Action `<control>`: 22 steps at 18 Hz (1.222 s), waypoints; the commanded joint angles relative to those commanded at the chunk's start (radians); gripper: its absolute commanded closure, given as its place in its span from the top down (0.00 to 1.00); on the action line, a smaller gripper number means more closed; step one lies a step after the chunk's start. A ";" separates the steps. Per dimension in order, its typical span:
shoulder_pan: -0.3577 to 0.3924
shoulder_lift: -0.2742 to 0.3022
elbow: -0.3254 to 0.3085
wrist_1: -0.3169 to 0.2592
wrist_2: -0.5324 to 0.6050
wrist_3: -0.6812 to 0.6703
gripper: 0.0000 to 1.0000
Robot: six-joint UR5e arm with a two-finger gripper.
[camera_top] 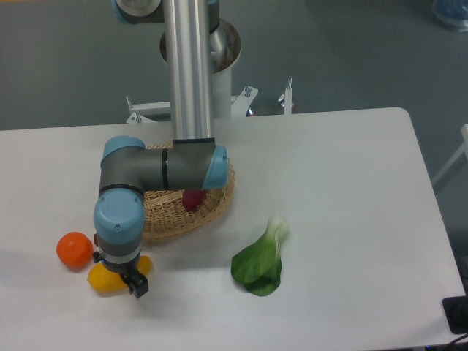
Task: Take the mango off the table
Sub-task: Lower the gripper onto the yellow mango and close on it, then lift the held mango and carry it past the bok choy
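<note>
Near the front-left corner of the table point(351, 190), the mango point(104, 278) lies on the white surface, yellow shading to orange, its long axis roughly parallel to the front edge. The gripper point(126, 278) is lowered directly over the fruit's middle. One dark finger shows at the front right of the mango, touching or just beside it; the other finger is hidden behind the wrist housing. Whether the claw is clenched on the fruit or released cannot be told from this view. The mango appears to rest on the tabletop.

A round orange point(74, 249) sits just left of the mango and slightly farther back, near it, with contact not discernible. A wicker basket point(183, 216) stands behind and to the right of the mango, toward the middle of the table, partly covered by the arm's elbow. Inside it, a purple-red sweet potato point(192, 199) is partly visible below the arm. A green leafy vegetable point(260, 263) with a pale stem end lies flat to the right of the basket, nearer the front edge, well apart from the mango.
</note>
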 joint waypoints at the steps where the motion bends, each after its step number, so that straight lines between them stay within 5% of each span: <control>1: 0.000 0.002 0.000 -0.002 0.002 0.000 0.66; 6: 0.000 0.018 0.002 -0.003 0.031 -0.012 0.37; 12: 0.008 0.047 0.011 -0.006 0.061 -0.014 0.36; 22: 0.167 0.113 0.034 -0.023 0.179 0.003 0.38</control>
